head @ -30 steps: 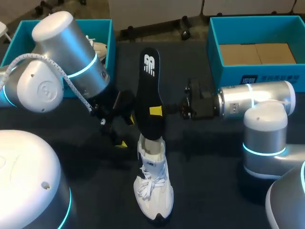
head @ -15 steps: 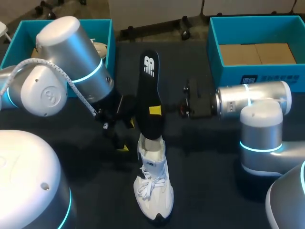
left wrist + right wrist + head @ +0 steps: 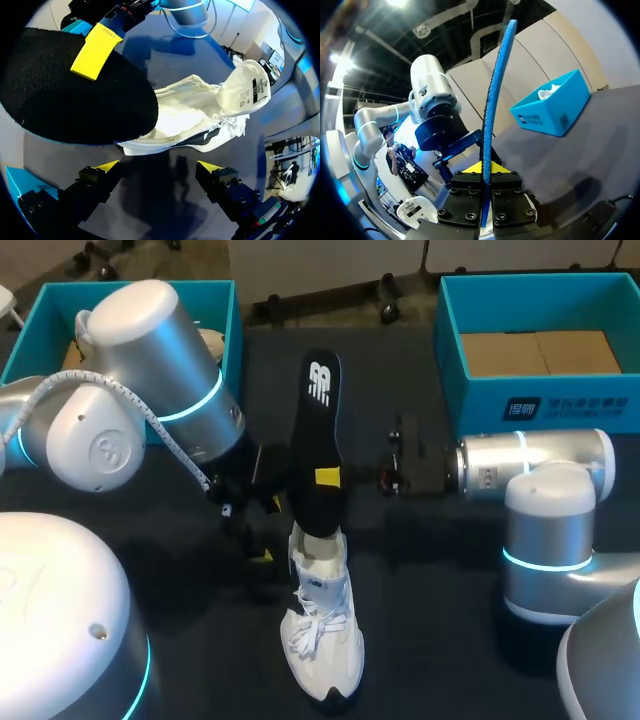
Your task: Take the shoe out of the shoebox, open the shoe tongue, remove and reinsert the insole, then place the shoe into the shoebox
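Observation:
A white shoe (image 3: 320,630) rests on the dark table, its toe toward the front edge. A black insole (image 3: 318,435) is held over its opening, with the toe end down. My right gripper (image 3: 327,476) comes in from the right and is shut on the insole's edge about halfway up. In the right wrist view the insole (image 3: 495,100) runs edge-on, blue underside showing, up from between the shut tips (image 3: 482,167). My left gripper (image 3: 159,167) is open just left of the shoe (image 3: 200,115), with nothing between its fingers. The insole (image 3: 65,95) hangs above it.
A teal shoebox (image 3: 228,330) at the back left holds another white shoe. A second teal shoebox (image 3: 520,400) at the back right has only its brown cardboard floor showing. My left arm's elbow (image 3: 150,390) bulks over the left box.
My left arm has shifted a little to the right, bringing its open gripper closer to the shoe. The insole's top has leaned slightly rightward. The right gripper keeps its hold.

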`<state>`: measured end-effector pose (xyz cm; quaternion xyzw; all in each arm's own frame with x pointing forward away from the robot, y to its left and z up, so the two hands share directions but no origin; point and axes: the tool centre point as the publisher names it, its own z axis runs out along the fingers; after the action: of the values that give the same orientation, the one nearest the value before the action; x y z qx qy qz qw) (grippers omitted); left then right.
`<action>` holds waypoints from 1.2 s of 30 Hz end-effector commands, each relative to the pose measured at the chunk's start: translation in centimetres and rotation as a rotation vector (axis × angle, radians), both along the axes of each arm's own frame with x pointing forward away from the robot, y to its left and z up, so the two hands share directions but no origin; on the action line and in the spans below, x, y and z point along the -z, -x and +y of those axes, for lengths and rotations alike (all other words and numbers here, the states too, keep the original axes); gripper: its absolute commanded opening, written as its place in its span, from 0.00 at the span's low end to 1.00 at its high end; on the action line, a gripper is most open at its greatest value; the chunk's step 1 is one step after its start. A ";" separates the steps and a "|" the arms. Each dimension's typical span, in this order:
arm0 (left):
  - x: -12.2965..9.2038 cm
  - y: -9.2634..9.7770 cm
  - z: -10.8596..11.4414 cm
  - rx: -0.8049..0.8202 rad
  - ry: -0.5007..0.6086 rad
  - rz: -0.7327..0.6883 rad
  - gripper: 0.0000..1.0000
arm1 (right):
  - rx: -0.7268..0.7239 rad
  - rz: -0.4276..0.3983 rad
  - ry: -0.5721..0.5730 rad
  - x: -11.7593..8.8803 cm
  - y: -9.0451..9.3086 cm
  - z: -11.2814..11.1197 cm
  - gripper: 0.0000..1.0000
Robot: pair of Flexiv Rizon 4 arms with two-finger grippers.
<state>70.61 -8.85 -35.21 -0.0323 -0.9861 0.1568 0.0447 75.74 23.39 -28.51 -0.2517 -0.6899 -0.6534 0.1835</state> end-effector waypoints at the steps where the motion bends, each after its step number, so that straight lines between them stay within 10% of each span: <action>1: 0.3 0.1 -0.1 -0.004 -0.003 0.001 1.00 | 0.001 -0.008 0.008 -0.4 0.0 0.6 0.00; 36: 0.6 0.5 -0.6 -0.010 -0.012 -0.007 1.00 | 0.032 0.026 -0.013 2.3 1.2 -0.2 0.00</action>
<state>70.05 -9.39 -35.69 -0.0273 -0.9873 0.1511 0.0411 74.72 23.28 -30.63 -0.2690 -0.6806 -0.6559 0.1851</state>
